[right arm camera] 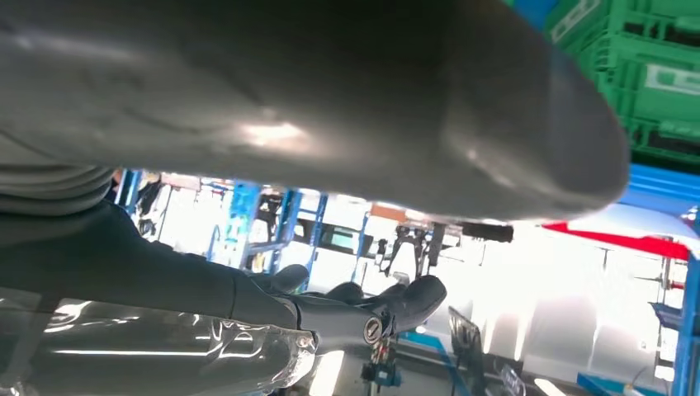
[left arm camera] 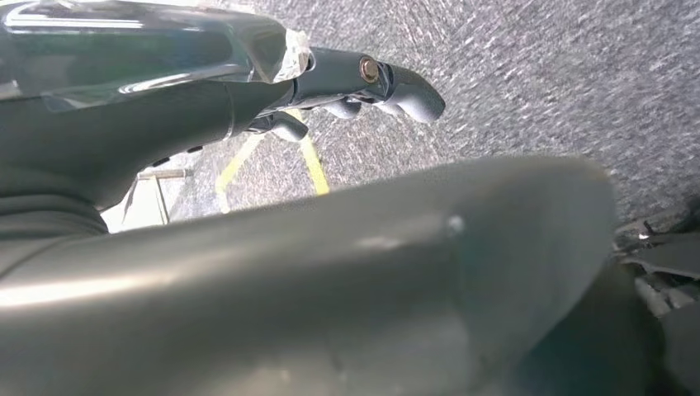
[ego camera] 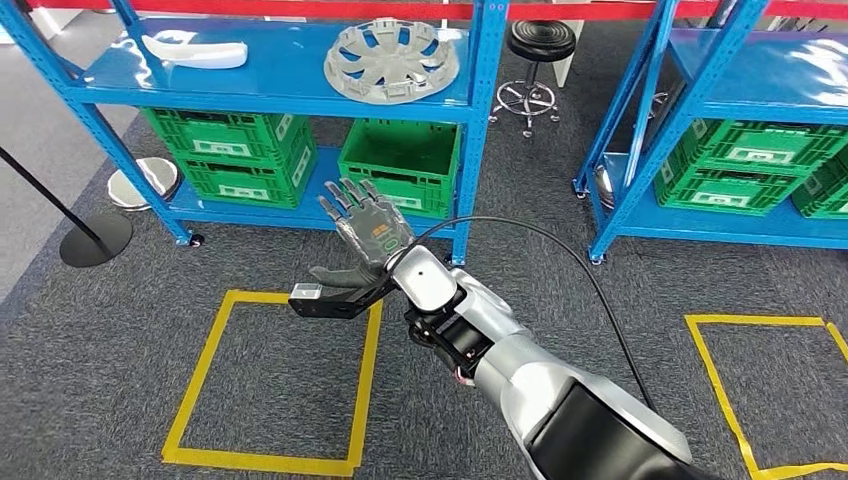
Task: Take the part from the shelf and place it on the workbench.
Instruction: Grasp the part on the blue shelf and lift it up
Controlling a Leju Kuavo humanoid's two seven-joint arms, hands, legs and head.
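Observation:
A grey spoked wheel cover (ego camera: 392, 62) lies flat on the upper board of the blue shelf (ego camera: 480, 110), straight ahead. A white curved part (ego camera: 195, 50) lies on the same board further left. My right hand (ego camera: 365, 232) is raised in front of the shelf's lower level, below the wheel cover and well short of it, fingers spread and holding nothing. In the right wrist view the right hand's fingers (right arm camera: 363, 313) reach out below the thick thumb, short of its tip. My left hand (left arm camera: 355, 82) hangs over grey carpet with its fingers extended and nothing in it.
Green crates (ego camera: 400, 165) fill the shelf's lower level. A second blue shelf (ego camera: 740, 100) with more green crates stands to the right, a black stool (ego camera: 540, 45) between them. Yellow tape squares (ego camera: 270, 380) mark the carpet. A black stanchion base (ego camera: 95, 238) sits at left.

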